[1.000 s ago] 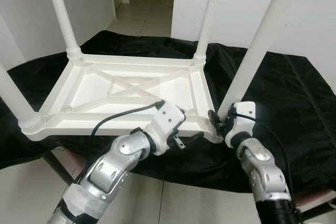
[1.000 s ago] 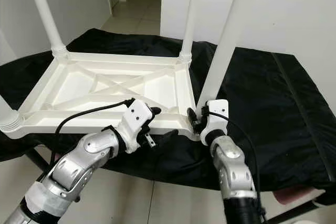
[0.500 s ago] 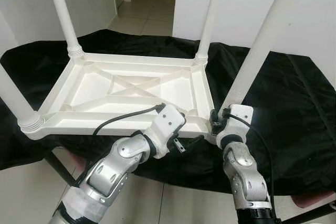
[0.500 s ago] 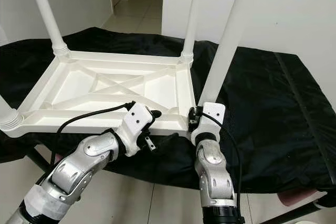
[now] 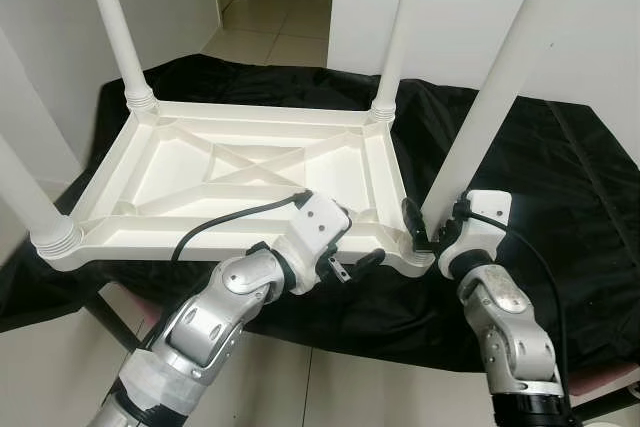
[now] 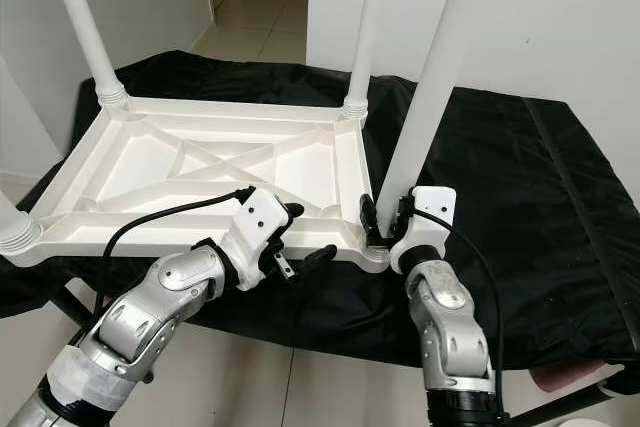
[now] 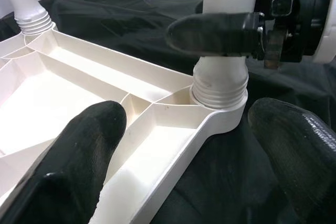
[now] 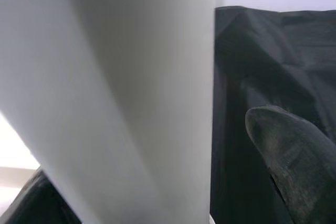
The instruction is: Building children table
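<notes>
The white children's table [image 5: 250, 172] lay upside down on a bench draped in black cloth [image 5: 560, 187], its ribbed underside facing up and four legs standing from its corners. The near-right leg [image 5: 480, 117] sat in the threaded corner socket [image 7: 219, 85] nearest the robot. The right pincer [image 5: 418, 232] was open around this leg just above the socket, one black finger on each side of the tube. The left pincer [image 5: 358, 265] hovered just beside the same corner, above the tabletop's near rim, its fingers spread wide and holding nothing.

The step in hand appeared to be seating or tightening this last leg. Done well, the grip would stay low on the leg, close to the socket, so that turning force acts on the thread rather than levering the long tube sideways. The leg seemed to lean slightly from the socket; it should be kept square to avoid cross-threading. The free left pincer could steady the rim against the tabletop's rotation.
</notes>
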Robot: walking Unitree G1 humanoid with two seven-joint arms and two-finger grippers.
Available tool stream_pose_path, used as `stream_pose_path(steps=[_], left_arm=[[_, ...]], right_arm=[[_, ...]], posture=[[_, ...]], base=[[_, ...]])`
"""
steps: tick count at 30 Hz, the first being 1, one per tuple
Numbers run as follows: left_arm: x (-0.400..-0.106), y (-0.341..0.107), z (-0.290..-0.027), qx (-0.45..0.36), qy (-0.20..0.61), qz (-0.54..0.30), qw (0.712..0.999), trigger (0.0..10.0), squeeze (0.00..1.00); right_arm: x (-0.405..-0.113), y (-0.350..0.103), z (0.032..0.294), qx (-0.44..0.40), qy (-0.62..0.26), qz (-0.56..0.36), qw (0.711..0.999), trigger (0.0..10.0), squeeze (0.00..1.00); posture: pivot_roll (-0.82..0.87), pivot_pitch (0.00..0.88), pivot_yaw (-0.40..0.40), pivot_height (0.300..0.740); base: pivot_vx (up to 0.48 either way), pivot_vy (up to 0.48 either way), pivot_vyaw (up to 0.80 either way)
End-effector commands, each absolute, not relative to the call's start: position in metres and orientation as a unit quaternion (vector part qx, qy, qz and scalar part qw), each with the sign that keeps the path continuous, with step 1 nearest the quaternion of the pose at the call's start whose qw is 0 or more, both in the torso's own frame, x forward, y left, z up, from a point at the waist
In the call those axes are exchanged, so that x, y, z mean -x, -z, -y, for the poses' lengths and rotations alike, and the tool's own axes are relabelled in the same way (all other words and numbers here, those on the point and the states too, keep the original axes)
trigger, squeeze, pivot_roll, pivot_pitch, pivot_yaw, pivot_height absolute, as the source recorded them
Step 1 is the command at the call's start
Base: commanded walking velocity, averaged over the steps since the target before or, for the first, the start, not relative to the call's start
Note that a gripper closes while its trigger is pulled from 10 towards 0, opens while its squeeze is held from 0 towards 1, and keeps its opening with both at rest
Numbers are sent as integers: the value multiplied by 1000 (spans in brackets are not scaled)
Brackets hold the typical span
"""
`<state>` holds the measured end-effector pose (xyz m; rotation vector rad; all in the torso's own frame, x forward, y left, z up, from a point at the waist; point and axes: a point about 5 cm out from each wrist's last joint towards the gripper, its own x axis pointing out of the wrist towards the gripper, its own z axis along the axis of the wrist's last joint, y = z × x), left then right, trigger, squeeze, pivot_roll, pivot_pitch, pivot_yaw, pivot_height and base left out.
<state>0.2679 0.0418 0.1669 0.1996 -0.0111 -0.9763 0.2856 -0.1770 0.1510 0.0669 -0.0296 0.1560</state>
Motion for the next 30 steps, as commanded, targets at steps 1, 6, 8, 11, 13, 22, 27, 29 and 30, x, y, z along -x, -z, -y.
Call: stream_pose_path(steps=[1,6,8,11,13,22,27,29,30], left_arm=[[-269,-167,-41,-105,479,4,872,10000,0],[-268,-165,-40,-105,484,1,869,10000,0],[-267,-164,-41,-106,487,-1,867,10000,0],[-267,-163,-41,-103,491,-7,865,10000,0],[-268,-159,-41,-99,498,-17,861,10000,0],[-270,-148,-41,-86,510,-30,855,10000,0],[-271,-146,-41,-91,503,-30,859,10000,0],[-272,-147,-40,-89,500,-29,861,10000,0],[-272,-148,-39,-87,501,-29,861,10000,0]], right_arm=[[-288,-146,180,-12,-132,2,991,10000,0],[-292,-142,180,21,-198,-3,980,10000,0],[-294,-140,179,23,-218,-5,976,10000,0],[-297,-138,179,31,-240,-7,970,10000,0],[-301,-137,177,41,-271,-3,962,10000,0],[-312,-138,176,66,-324,-2,944,0,0],[-311,-130,182,66,-326,-12,943,0,0],[-309,-126,185,60,-321,-18,945,0,0],[-308,-124,186,57,-319,-19,946,0,0]], posture=[[-69,0,-20,740],[-57,0,-15,740],[-54,0,-13,740],[-52,0,-8,740],[-53,0,0,740],[-46,0,-8,740],[-40,0,-14,740],[-41,0,-10,740],[-41,0,-10,740]], base=[[0,0,0],[0,0,0],[0,0,0],[0,0,0],[0,0,0],[0,0,0],[0,0,0],[0,0,0],[0,0,0]])
